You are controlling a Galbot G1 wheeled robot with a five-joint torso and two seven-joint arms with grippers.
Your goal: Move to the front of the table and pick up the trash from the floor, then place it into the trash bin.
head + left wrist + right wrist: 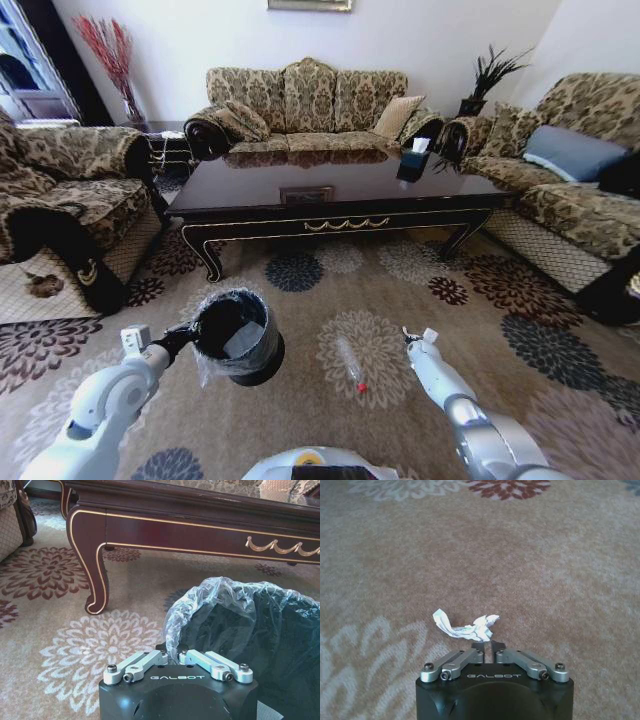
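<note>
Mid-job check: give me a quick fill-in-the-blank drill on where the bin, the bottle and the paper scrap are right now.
1. The left gripper grips the rim of the ____, lined with a clear bag.
2. The clear plastic bottle lies on the carpet and has a ____ cap.
3. The right gripper is near a crumpled white ____.
4. The bottle lies between the trash bin and the ____ gripper.

Missing words: trash bin; red; paper scrap; right

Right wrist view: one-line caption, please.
Right gripper near crumpled white paper scrap on the patterned carpet.
</note>
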